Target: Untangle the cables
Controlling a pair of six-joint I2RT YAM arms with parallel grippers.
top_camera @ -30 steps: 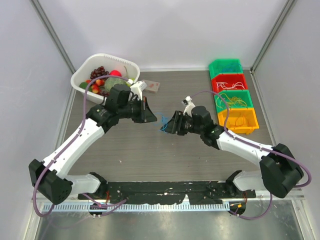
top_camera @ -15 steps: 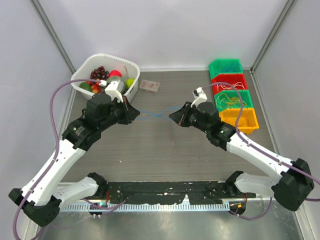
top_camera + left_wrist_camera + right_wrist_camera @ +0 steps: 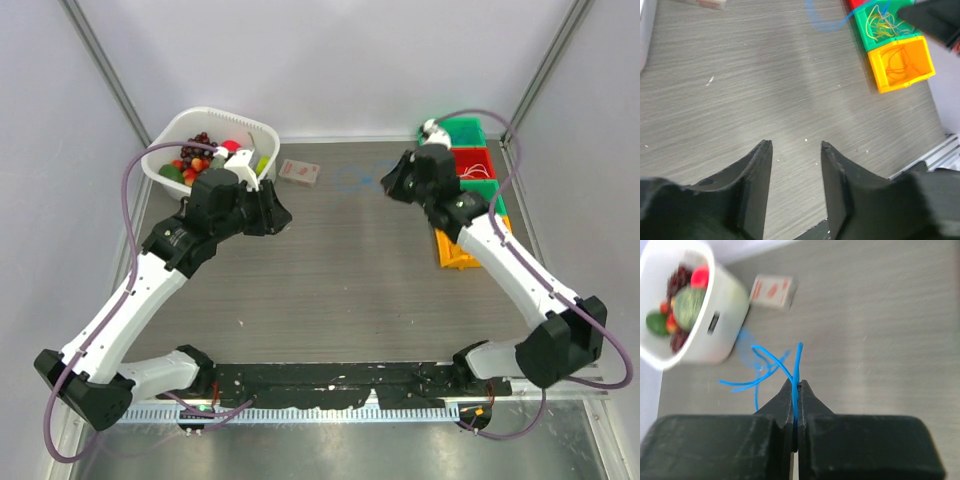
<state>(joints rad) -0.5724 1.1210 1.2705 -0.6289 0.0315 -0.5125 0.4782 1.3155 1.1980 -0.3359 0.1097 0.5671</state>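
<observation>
Over the grey table (image 3: pixel 330 290), just beside the green bin (image 3: pixel 450 132), the right gripper (image 3: pixel 796 386) pinches a thin blue cable (image 3: pixel 765 371) near one end, a good spot since it looks light, soft and curly, while the left gripper (image 3: pixel 792 147), far from the bin, is partly open and empty.

Right gripper (image 3: pixel 796 386) pinches a blue cable (image 3: pixel 767 360), whose loops curl leftward over the table (image 3: pixel 885 315). Upper left: fruit basket (image 3: pixel 727 337), with a box (image 3: pixel 772 291) just beside it.

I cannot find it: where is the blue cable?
Top view: the blue cable is pinched in the right gripper at the far side, left of the bins.
</observation>
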